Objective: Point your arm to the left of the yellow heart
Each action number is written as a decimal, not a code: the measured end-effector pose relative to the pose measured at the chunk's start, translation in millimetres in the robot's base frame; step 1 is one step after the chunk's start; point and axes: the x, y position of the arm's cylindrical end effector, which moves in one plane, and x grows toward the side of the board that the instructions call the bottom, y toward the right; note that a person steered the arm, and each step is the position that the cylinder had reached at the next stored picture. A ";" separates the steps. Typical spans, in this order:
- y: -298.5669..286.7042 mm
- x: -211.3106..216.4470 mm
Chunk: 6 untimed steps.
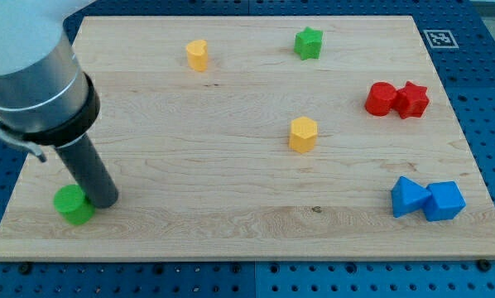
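Note:
The yellow heart (198, 55) lies near the board's top edge, left of centre. My tip (105, 201) rests on the board near the bottom left corner, far below and to the left of the heart. The tip stands right against the right side of a round green block (74, 204). The dark rod and the arm's grey and white body rise from the tip toward the view's top left corner and hide part of the board's left edge.
A yellow hexagon (303, 133) sits near the board's centre. A green star (309, 42) is at the top. A round red block (382, 98) touches a red star (412, 99) at the right. A blue triangle (406, 197) touches a blue cube (444, 201) at the bottom right.

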 end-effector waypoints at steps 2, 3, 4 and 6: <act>2.1 -2.5; 18.5 -44.8; 28.3 -106.9; 28.9 -229.3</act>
